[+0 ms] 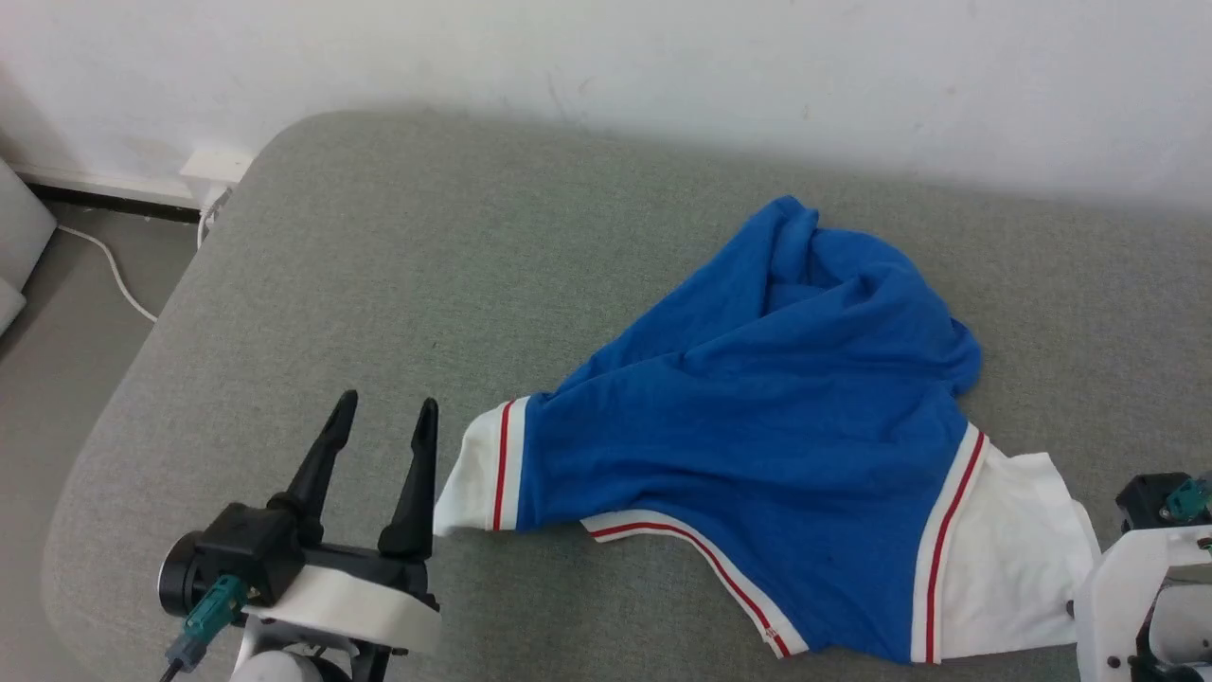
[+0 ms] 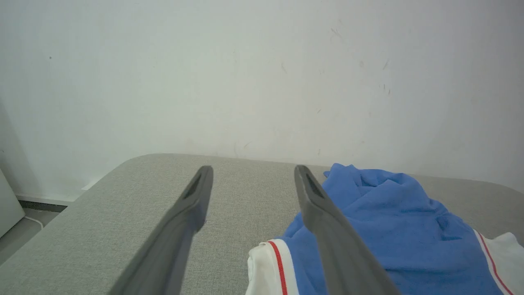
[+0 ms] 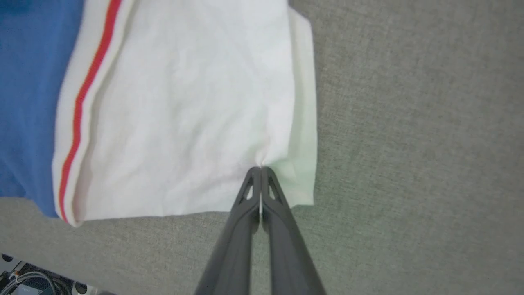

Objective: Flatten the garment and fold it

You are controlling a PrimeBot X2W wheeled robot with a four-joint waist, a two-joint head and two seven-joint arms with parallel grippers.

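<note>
Garment [image 1: 757, 426], a bright blue short-sleeved jersey with white sleeves and red stripe trim, pinched at one sleeve edge

The garment lies crumpled on the right half of the grey fabric-covered bench [image 1: 379, 265] with rounded corners. Its bunched blue body reaches toward the far edge below the white wall [image 1: 663, 57], and a red-striped border curves along the near side. The left-hand sleeve [image 1: 473, 478] ends near the middle of the bench, while the right-hand sleeve [image 3: 196, 102] spreads flat at the near right.

The right gripper [image 3: 259, 170] has its two dark fingers pressed together on that sleeve's outer edge, and the cloth puckers at the tips. The left gripper [image 1: 388, 403] stands with its fingers spread wide, holding nothing, just beside the left-hand sleeve's cuff.

From there bare grey fabric runs to the bench's left edge and far left corner. Past that edge are grey floor [image 1: 57, 313] and a thin white cable [image 1: 114, 270].
</note>
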